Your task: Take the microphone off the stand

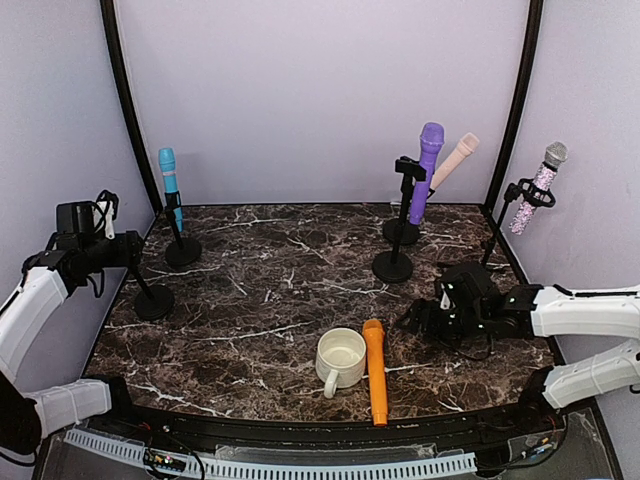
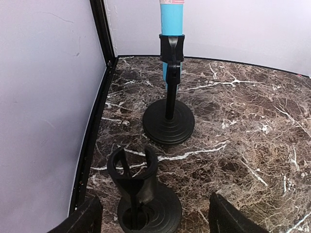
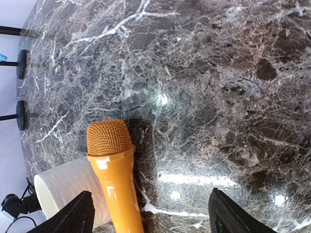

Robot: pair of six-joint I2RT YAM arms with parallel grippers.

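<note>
An orange microphone (image 1: pixel 374 372) lies flat on the marble table, next to a white mug (image 1: pixel 340 358). In the right wrist view the orange microphone (image 3: pixel 114 170) rests between the fingers near the left one, untouched. My right gripper (image 3: pixel 150 216) is open, and it sits low just right of the microphone (image 1: pixel 418 318). An empty black stand (image 1: pixel 153 300) is at the left edge. My left gripper (image 1: pixel 135 250) hovers open above it. In the left wrist view the stand's empty clip (image 2: pixel 132 170) is between the wide-apart fingers of the left gripper (image 2: pixel 155 223).
A blue microphone (image 2: pixel 171 19) stands in its stand (image 2: pixel 168 121) behind the empty one. A purple microphone (image 1: pixel 428 165) and a beige one (image 1: pixel 455 160) sit in stands at the back centre-right. A glittery microphone (image 1: pixel 535 190) is on a stand at the far right wall.
</note>
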